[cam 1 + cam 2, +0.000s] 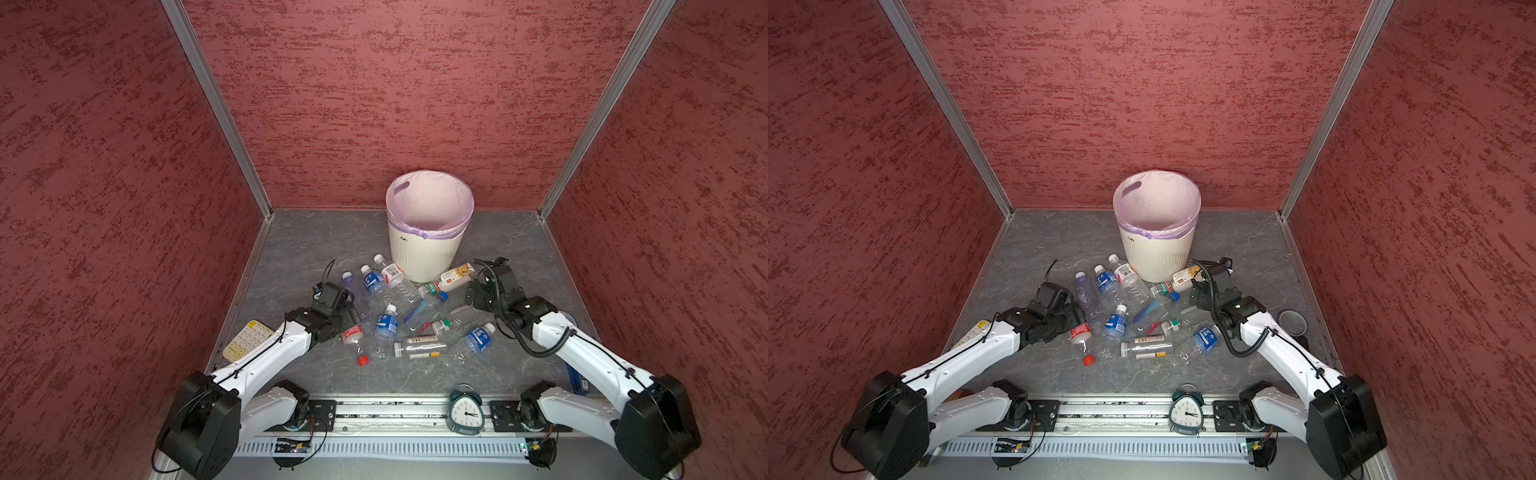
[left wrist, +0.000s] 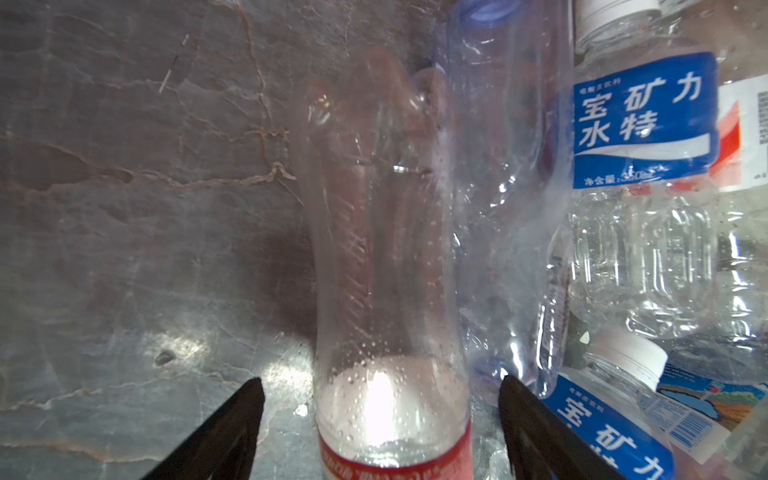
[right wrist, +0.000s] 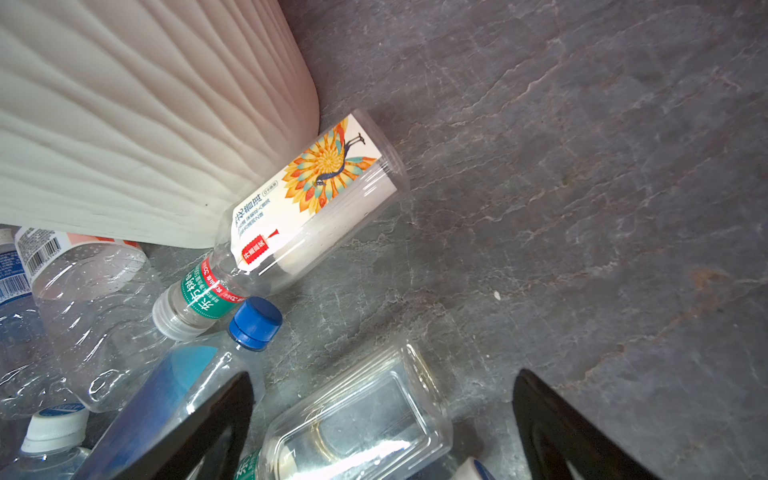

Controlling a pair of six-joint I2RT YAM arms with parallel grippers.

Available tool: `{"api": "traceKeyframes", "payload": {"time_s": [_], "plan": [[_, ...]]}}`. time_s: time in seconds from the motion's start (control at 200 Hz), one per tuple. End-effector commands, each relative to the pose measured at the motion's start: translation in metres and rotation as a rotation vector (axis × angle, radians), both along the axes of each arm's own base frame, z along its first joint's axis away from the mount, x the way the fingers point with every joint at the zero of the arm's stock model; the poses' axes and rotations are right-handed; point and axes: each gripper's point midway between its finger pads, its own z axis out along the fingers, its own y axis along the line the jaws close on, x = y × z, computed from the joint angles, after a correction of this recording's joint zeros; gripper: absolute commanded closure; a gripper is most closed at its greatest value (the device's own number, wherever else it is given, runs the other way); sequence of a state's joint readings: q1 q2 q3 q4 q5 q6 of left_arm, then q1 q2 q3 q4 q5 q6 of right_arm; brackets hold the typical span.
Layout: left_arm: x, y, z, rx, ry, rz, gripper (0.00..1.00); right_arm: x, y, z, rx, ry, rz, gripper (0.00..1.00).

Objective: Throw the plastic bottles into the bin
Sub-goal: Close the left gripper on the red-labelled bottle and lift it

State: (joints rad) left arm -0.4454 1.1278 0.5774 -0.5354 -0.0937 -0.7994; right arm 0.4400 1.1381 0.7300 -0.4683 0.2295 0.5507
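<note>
Left jaws stand apart on either side of the red-labelled bottle [image 2: 386, 291], clear of it on both flanks and gripping nothing. The right jaws are spread wide over a clear square-sided bottle [image 3: 365, 415], likewise empty. Only the wrist views show this, since in both top views each wrist covers its jaws. The right wrist view also shows a peacock-labelled bottle [image 3: 316, 199] lying just beside the foot of the bin [image 3: 124, 124], with a blue-capped bottle [image 3: 253, 322] near its neck. A grey round thing [image 1: 1292, 322] by the right arm appears in a top view. The bottles [image 1: 386, 328] lie on their sides in a loose heap on the grey stone-patterned tabletop [image 1: 316, 249], between the two arms and in front of the bin, which stands upright near the back wall. They are clear and crumpled, with blue, red or white labels and white, red, blue or green caps. The bin is cream and ribbed, and a lilac liner is folded over its rim. Red walls [image 1: 374, 104] close three sides. Bare tabletop lies on both sides of the bin. A keypad [image 1: 247, 338] sits at the left edge, and an alarm clock [image 1: 466, 411] stands on the near rail [image 1: 395, 409].
</note>
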Motion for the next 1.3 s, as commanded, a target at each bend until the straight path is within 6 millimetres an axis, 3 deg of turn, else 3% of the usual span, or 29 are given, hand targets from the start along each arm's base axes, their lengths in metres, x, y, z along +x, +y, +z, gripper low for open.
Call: {"api": "traceKeyframes", "payload": {"time_s": [0.0, 0.235, 0.636, 0.812, 0.992, 1.298], "plan": [[0.003, -0.001, -0.003, -0.006, 0.009, -0.016, 0.11, -0.002, 0.004, -0.003, 0.024, 0.011, -0.006, 0.02], [0.007, -0.001, -0.009, 0.001, 0.029, -0.031, 0.12, -0.005, 0.003, -0.005, 0.028, 0.015, -0.008, 0.02], [0.011, 0.0, -0.017, 0.028, 0.066, -0.048, 0.24, -0.006, 0.003, -0.01, 0.03, 0.025, -0.008, 0.03], [0.011, -0.001, -0.016, 0.015, 0.057, -0.053, 0.39, -0.006, 0.003, -0.01, 0.029, 0.025, -0.009, 0.04], [0.011, -0.002, -0.005, -0.012, 0.019, -0.058, 0.5, -0.005, 0.005, -0.01, 0.032, 0.029, -0.003, 0.04], [0.01, 0.011, 0.037, -0.027, -0.159, -0.031, 0.5, -0.002, 0.008, -0.008, 0.034, 0.024, 0.008, 0.05]]}}
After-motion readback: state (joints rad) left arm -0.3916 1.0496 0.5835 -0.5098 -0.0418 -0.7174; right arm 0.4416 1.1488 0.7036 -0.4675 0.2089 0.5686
